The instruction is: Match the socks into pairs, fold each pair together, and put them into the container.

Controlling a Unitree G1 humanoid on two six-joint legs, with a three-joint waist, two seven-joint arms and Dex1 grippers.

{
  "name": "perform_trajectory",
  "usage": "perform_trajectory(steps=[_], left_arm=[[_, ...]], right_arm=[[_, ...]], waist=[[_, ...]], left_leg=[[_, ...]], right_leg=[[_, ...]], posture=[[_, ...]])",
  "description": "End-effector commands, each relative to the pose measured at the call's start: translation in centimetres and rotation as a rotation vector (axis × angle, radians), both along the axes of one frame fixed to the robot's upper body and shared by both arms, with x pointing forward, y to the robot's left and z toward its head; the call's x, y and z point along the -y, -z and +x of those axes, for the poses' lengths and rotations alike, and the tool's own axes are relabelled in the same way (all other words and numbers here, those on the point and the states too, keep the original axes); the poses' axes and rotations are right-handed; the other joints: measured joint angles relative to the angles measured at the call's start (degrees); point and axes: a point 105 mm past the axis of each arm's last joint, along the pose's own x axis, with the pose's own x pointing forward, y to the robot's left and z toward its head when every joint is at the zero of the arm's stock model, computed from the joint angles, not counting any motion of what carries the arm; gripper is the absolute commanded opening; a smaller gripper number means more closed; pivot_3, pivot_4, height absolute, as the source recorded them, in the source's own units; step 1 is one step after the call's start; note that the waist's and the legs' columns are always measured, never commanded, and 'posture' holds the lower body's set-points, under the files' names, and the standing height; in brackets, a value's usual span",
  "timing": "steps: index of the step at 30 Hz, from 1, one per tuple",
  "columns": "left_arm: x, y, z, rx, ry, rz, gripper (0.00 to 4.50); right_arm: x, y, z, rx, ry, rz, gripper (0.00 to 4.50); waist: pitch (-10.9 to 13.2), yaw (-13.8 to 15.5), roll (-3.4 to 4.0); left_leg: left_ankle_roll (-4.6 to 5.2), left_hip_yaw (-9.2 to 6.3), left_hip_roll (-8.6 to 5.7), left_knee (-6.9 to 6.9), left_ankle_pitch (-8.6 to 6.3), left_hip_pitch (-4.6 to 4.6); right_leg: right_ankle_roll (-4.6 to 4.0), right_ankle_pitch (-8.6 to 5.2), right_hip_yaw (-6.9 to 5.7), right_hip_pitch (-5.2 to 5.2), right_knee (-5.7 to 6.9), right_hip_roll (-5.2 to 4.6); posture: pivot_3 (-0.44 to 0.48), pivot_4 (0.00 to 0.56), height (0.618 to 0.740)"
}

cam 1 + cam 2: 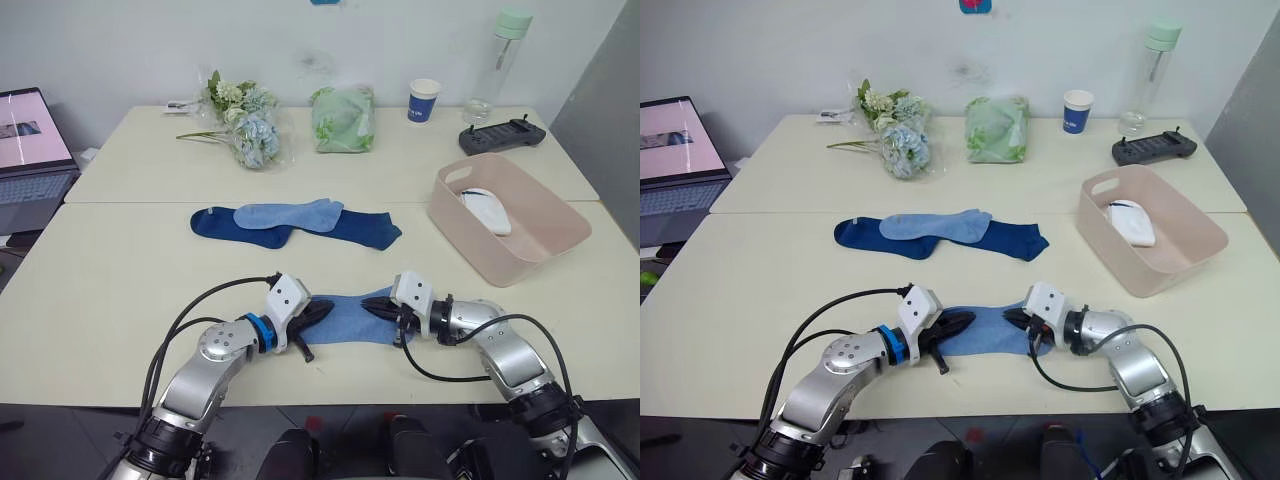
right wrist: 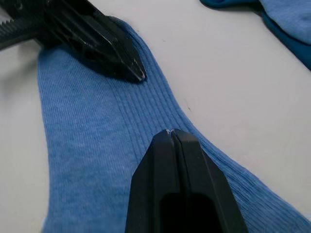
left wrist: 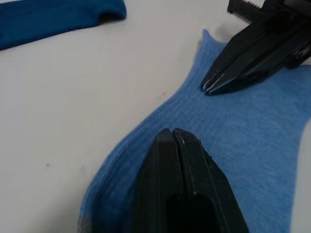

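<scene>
Light blue sock (image 1: pixel 352 318) flat on counter (image 1: pixel 120 290), left gripper (image 1: pixel 318 312) and right gripper (image 1: pixel 378 308) fingers pressed together on its ends, white socks (image 1: pixel 487 210) in pink tub (image 1: pixel 545 250)

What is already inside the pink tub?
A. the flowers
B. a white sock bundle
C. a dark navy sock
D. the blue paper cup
B: a white sock bundle lies inside the pink tub, while the dark navy socks are out on the table and the cup stands far back.

We see bright, even room light. Soft shadows under arms. Wrist pictures blurry up close. No glare.
</scene>
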Motion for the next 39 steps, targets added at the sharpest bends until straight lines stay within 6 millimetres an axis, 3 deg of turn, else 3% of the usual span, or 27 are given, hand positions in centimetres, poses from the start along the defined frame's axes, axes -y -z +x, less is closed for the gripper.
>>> perform_trajectory(steps=[1,7,10,14,17,23,29,36,39], left_arm=[[-1.4,0.7,0.1,-0.012,-0.023,0.028,0.00],[-4.0,-0.9,0.0,-0.005,-0.068,-0.019,0.00],[-3.2,-2.7,0.1,0.029,-0.037,-0.077,0.00],[-1.8,-5.1,-0.3,0.037,0.015,-0.178,0.00],[-1.2,-5.1,-1.7,0.025,0.089,-0.145,0.00],[-2.5,-1.3,-2.9,-0.019,0.131,0.084,0.00],[-4.4,0.3,-3.2,-0.065,0.078,0.121,0.00],[-5.2,-0.2,-2.8,-0.082,0.056,0.084,0.00],[-5.3,-1.8,-2.4,-0.056,0.036,0.036,0.00]], right_arm=[[2.1,0.7,-0.1,-0.030,0.061,-0.010,0.03],[5.1,-0.9,-0.5,-0.015,0.078,-0.008,0.03],[4.2,-2.9,-0.8,0.027,0.022,0.040,0.03],[1.3,-5.7,-2.3,0.048,-0.117,0.145,0.03],[0.2,-4.7,-2.9,0.012,-0.145,0.134,0.03],[0.5,-1.1,-3.4,-0.034,-0.128,0.022,0.03],[3.8,1.1,-3.7,-0.026,-0.111,-0.137,0.03],[7.3,-0.2,-2.8,-0.007,-0.027,-0.109,0.03],[7.6,-3.1,-2.6,-0.010,0.018,0.012,0.03]], waist=[[-0.1,0.0,0.02],[-0.1,0.0,0.04],[-0.1,-0.1,0.04],[-0.1,-0.1,0.03],[-0.1,-0.1,0.03],[-0.1,-0.1,0.05],[-0.1,0.0,0.04],[-0.1,0.0,0.02],[-0.1,0.0,0.02]], left_leg=[[0.00,0.00,0.00,0.00,0.00,0.00],[0.01,0.00,0.04,-0.01,-0.01,0.02],[0.03,0.01,0.03,0.01,-0.01,0.01],[0.02,-0.02,0.10,0.00,-0.01,-0.05],[0.02,-0.02,0.12,0.00,-0.01,-0.04],[0.02,0.02,0.01,-0.02,-0.01,-0.04],[0.03,0.01,0.03,-0.02,-0.01,-0.01],[0.05,0.01,0.05,0.00,-0.02,0.02],[0.05,-0.01,0.06,-0.01,-0.02,0.00]], right_leg=[[0.00,0.00,0.00,0.00,0.00,0.00],[0.01,0.00,0.01,0.00,0.00,0.01],[0.01,0.00,0.00,0.00,0.01,0.01],[0.01,0.00,0.00,-0.05,0.01,0.02],[0.01,0.00,0.01,-0.03,-0.01,0.00],[0.01,-0.01,0.02,-0.04,-0.01,0.02],[0.01,-0.01,0.00,0.00,-0.03,0.01],[0.01,-0.01,0.00,0.06,-0.03,0.00],[0.01,-0.01,-0.01,0.04,-0.01,0.00]], posture=[[0.000,0.150,0.740],[0.000,0.150,0.740],[0.000,0.150,0.740],[0.000,0.150,0.740],[0.000,0.150,0.740],[0.000,0.150,0.740],[0.000,0.150,0.740],[0.000,0.150,0.740],[0.000,0.150,0.740]])
